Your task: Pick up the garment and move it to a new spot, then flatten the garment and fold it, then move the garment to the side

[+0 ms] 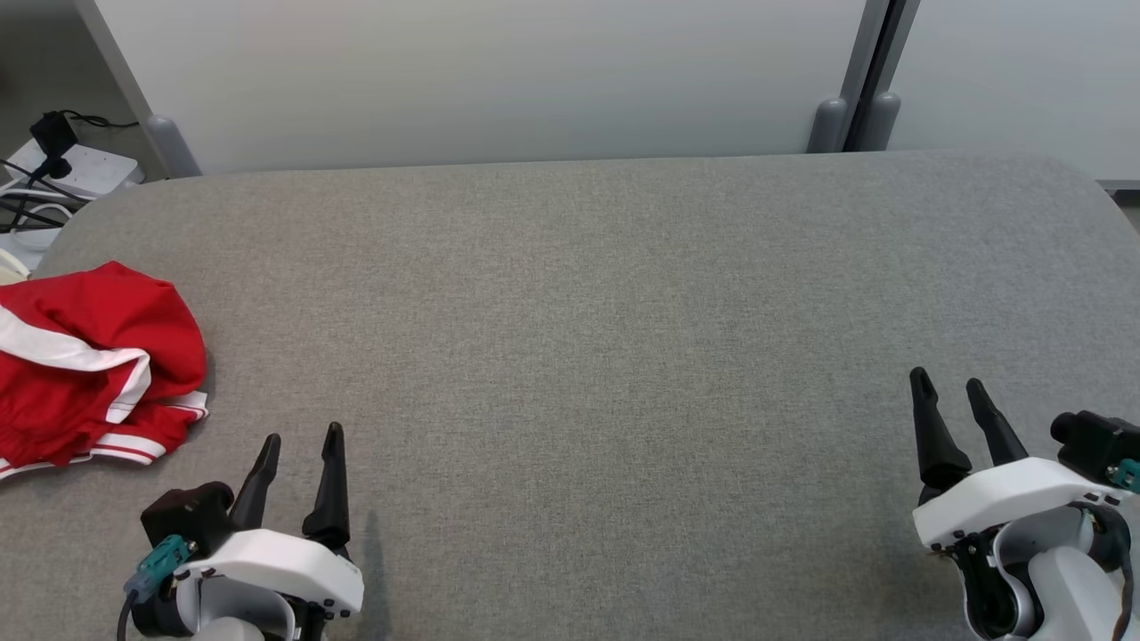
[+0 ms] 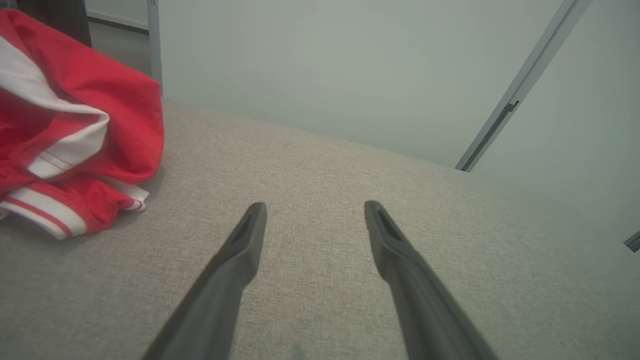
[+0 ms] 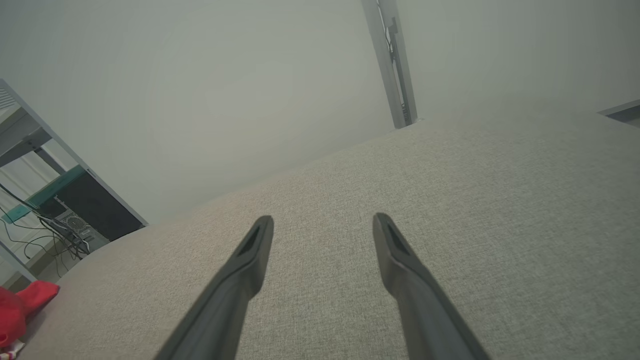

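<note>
Inspecting the opening position: the red garment (image 1: 89, 356), trimmed with white stripes, lies crumpled at the far left of the grey fabric table (image 1: 579, 312), and the pick-up step has not begun.

Left gripper (image 1: 301, 436): fingers spread wide, nothing between them, hovering well above bare cloth just beside the garment's near corner. Right gripper (image 1: 948, 381): likewise spread and empty, at the opposite end of the table, well apart from the garment.

Recommended execution, as a judgement:
- The left arm is the nearer and should lead.
- Aim for the raised, bunched fold at the top of the heap rather than the flat striped hem, so the fingers close on several layers.
- Come down from above and lift well clear before carrying, so no trailing cloth drags along the table.
- The wide bare middle of the table looks the best new spot, within reach of both arms for flattening.

Limits of observation:
- The head view cuts the garment off at its left edge; how far it extends, or whether any hangs over the table's edge, cannot be told.
- Its type is unclear; no sleeves, legs or openings can be made out.
- Layers underneath are hidden.
- A power strip (image 1: 85, 169) and cables sit beyond the table's far left corner, a possible snag.
</note>
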Available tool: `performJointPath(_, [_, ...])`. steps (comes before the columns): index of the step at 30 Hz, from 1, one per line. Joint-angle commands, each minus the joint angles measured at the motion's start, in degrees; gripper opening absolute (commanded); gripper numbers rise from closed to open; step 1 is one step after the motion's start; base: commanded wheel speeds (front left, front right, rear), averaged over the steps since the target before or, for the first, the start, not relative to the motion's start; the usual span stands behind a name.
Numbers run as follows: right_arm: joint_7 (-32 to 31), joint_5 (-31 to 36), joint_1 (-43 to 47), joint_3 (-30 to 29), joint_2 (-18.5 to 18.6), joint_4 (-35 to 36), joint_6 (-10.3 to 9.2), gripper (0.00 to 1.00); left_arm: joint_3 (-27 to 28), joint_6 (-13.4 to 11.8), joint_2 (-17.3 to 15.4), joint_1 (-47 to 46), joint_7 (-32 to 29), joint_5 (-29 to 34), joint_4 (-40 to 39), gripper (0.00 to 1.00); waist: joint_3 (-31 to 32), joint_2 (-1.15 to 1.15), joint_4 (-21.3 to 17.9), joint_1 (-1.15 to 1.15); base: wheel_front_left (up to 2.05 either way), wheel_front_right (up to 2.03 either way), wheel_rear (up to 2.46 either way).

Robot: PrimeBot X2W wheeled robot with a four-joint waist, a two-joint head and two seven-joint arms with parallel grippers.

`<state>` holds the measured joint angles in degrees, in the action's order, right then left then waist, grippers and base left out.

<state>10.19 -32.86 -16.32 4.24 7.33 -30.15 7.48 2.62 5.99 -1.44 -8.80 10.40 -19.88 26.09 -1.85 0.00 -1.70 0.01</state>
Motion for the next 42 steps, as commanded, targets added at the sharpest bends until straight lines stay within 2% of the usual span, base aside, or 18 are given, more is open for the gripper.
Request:
performJointPath(1, [1.13, 1.91, -2.61, 1.30, 0.79, 1.55, 0.01, 1.00, 1.07, -0.49, -1.09, -3.58, 0.92, 2.24, -2.09, 1.00, -0.08, 0.00, -0.03, 0.00, 0.00, 0.00, 0.00])
performJointPath(11, [2.64, 7.25, -3.62, 2.22, 1.39, 0.53, 0.01, 1.00, 0.95, -1.44, -1.23, -4.17, 2.43, 9.08, -0.97, 1.00, -0.26, 0.00, -0.13, 0.00, 0.00, 0.00, 0.00])
performJointPath(23, [4.81, 16.65, -5.14, 0.89, 1.65, -1.46, 0.01, 1.00, 1.86, -3.45, -1.44, -5.42, 4.60, 18.36, 1.15, 1.00, -0.41, 0.00, -0.09, 0.00, 0.00, 0.00, 0.00])
performJointPath(33, [4.81, 19.40, -4.84, -2.83, 0.63, -1.72, 0.01, 1.00, 2.83, -4.98, -1.44, -5.11, 4.60, 17.56, 1.36, 1.00, -0.48, 0.00, -0.24, 0.00, 0.00, 0.00, 0.00])
performJointPath(42, [4.81, 20.36, -4.72, -1.59, 0.52, -1.43, 0.01, 1.00, 2.65, -5.10, -1.44, -4.91, 4.60, 17.24, 1.31, 1.00, -0.34, 0.00, 0.39, 0.00, 0.00, 0.00, 0.00])
